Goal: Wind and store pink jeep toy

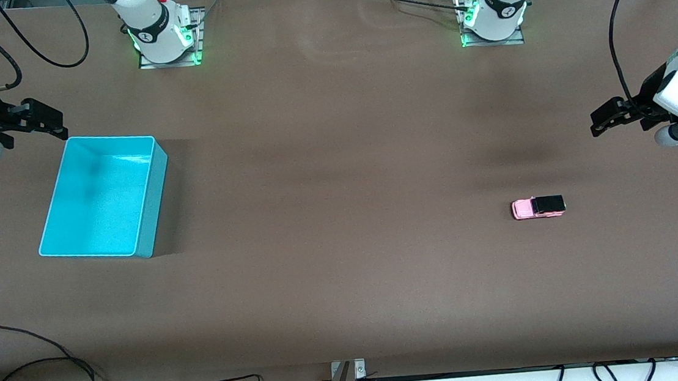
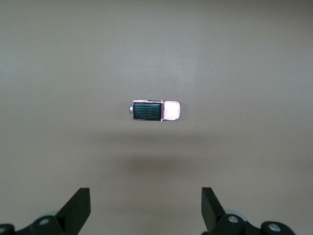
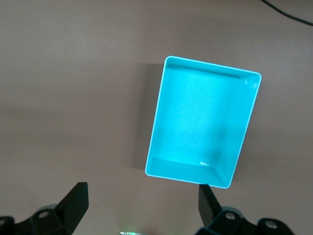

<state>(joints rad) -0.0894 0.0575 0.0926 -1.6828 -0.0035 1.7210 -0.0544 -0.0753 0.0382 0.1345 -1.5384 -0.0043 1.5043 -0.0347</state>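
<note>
The pink jeep toy, light pink with a black roof, stands on the brown table toward the left arm's end. In the left wrist view the pink jeep toy lies well clear of the fingers. My left gripper hangs open and empty in the air at the table's edge on the left arm's side; in its own view the left gripper has bare table between the fingers. My right gripper hangs open and empty beside the cyan bin. In the right wrist view the right gripper sits next to the empty cyan bin.
Both arm bases stand along the table edge farthest from the front camera. Loose black cables trail over the edge nearest that camera. Brown table cover stretches between bin and jeep.
</note>
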